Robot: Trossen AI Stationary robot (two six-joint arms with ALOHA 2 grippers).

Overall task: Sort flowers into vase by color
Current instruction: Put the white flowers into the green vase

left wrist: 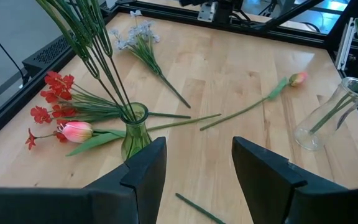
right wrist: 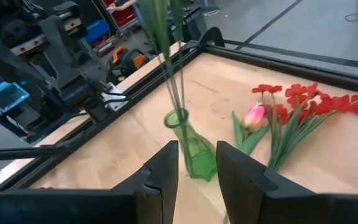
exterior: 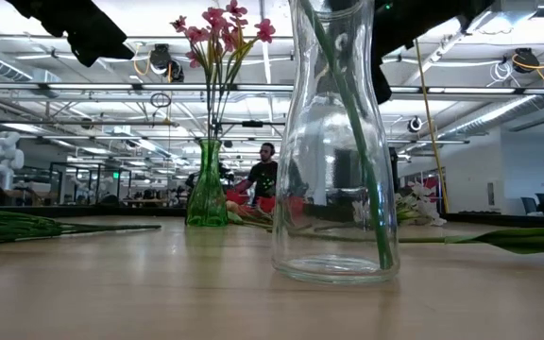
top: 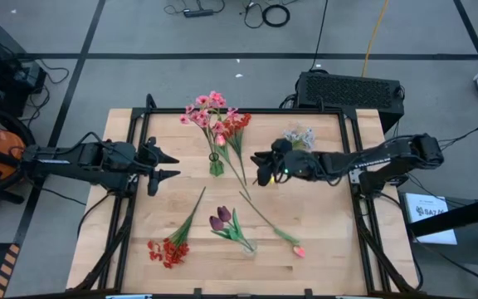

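Note:
A green vase holds pink blossoms upright at the table's middle far side. Red flowers and a pink tulip lie at its foot. Pale sprigs lie at the far right. A clear vase near the front edge holds maroon tulips. A red cluster and a pink bud lie on the wood nearby. My left gripper hovers open to the left of the green vase. My right gripper hovers open to its right, nothing between its fingers.
A loose green stem runs across the table between the green vase and my right gripper. A black box stands beyond the far edge. Black frame rails line the table's sides. People show in the room behind the table.

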